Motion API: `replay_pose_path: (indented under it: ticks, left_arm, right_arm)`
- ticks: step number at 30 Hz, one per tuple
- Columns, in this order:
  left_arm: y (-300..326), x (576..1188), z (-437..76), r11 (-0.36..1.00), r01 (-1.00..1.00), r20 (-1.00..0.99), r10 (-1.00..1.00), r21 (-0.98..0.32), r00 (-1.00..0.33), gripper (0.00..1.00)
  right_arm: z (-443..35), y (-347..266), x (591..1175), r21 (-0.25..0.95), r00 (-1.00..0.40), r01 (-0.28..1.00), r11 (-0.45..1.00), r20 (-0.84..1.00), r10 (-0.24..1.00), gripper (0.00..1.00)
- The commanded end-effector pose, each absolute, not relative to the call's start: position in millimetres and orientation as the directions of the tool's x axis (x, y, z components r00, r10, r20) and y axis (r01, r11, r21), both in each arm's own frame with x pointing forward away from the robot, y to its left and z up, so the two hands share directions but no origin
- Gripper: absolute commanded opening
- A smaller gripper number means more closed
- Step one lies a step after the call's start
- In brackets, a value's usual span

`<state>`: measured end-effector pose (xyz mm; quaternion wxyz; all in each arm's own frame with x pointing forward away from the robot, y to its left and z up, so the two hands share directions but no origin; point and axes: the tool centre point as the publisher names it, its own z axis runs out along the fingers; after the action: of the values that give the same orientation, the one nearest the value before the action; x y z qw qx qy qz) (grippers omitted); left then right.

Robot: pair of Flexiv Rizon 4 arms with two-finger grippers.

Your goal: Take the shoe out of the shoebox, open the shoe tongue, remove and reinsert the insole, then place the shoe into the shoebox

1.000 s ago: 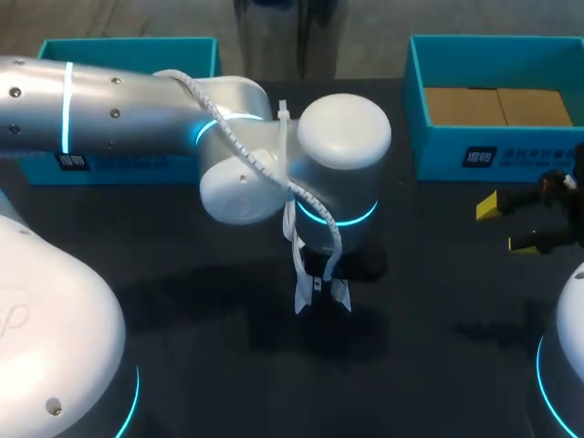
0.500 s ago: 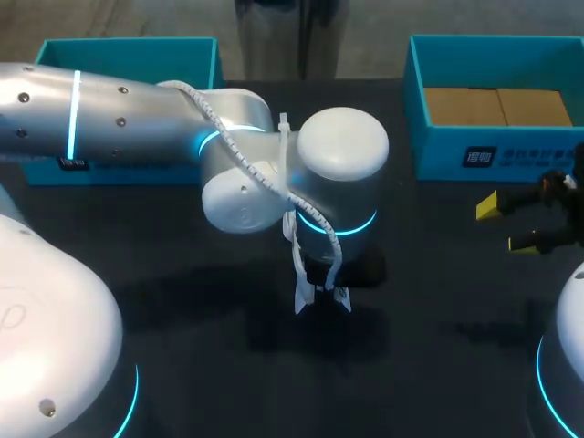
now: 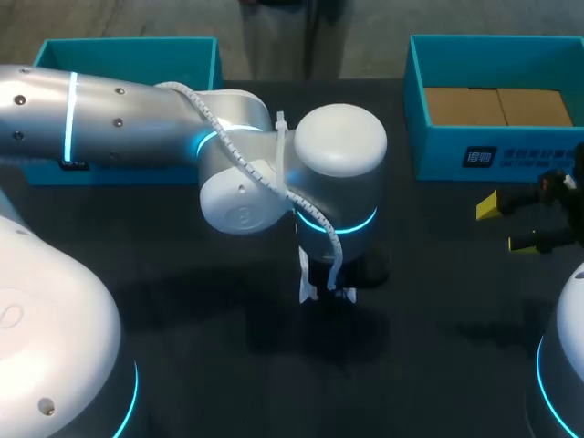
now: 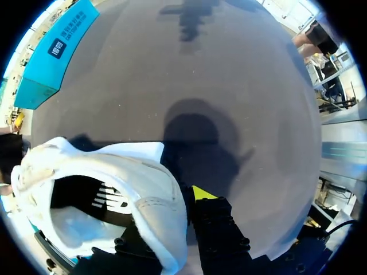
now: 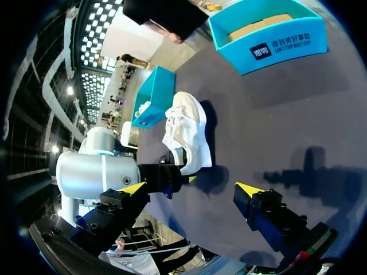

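A white shoe [image 5: 186,134] lies on the dark table, mostly hidden in the head view under my left arm's wrist [image 3: 338,173]; only a white bit [image 3: 308,285] shows. In the left wrist view the shoe [image 4: 132,177] shows its dark opening, and its padded collar runs between my left gripper's [image 4: 175,200] fingers. One yellow tip [image 4: 200,192] presses it from outside and the other finger is hidden inside, so the gripper is shut on the collar. My right gripper [image 3: 506,224] hangs open and empty at the table's right side, well apart from the shoe.
A teal shoebox [image 3: 493,155] with a cardboard bottom stands at the back right, also seen as the teal shoebox [image 5: 269,34] beyond the right gripper. A second teal box [image 3: 128,55] stands at the back left.
My left gripper's fingers have closed in on the shoe's collar, and less of the shoe shows under the wrist. The right arm has not moved.
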<state>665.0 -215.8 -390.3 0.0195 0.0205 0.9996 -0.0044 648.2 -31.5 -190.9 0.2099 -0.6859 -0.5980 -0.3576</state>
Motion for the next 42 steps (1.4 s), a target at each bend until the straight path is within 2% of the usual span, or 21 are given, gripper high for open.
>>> replay_pose_path:
  ticks: [1,14,30,42]
  left_arm:
    - [-210.0,661.4,-368.8,1.000,0.023,-0.009,0.023,0.008,-1.000,0.00]
    - [-201.6,652.4,-276.5,0.999,0.014,0.052,0.017,-0.049,-0.999,0.00]
    - [-175.3,647.1,-174.0,0.999,0.032,0.011,0.032,0.006,-0.999,0.00]
    - [-175.3,647.1,-174.0,0.999,0.032,0.011,0.032,0.006,-0.999,0.00]
  right_arm:
    - [-188.1,-32.4,636.3,0.248,0.032,0.916,-0.316,0.739,0.673,1.00]
    - [-188.1,-32.4,636.3,0.248,0.032,0.916,-0.316,0.739,0.673,1.00]
    - [-188.1,-32.4,636.3,0.248,0.032,0.916,-0.316,0.739,0.673,1.00]
    - [-188.1,-32.4,636.3,0.248,0.032,0.916,-0.316,0.739,0.673,1.00]
